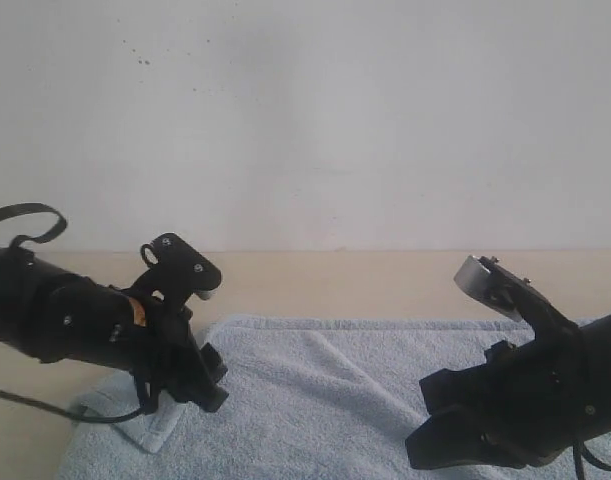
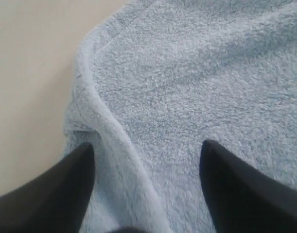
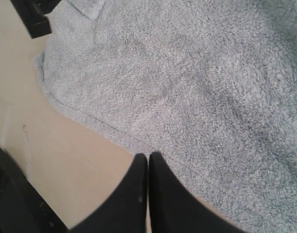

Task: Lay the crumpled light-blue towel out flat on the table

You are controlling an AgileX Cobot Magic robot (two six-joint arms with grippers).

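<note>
Left hand [image 2: 146,148] pointing down, fingers [image 2: 51,199] spread apart, right hand [image 3: 148,156] low, angled inward, fingers [image 3: 126,199] pressed together

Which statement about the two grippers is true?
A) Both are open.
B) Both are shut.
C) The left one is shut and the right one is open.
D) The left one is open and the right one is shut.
D: the left gripper is spread wide above the edge of the towel, while the tips of the right gripper are pressed together with nothing visible between them.
</note>
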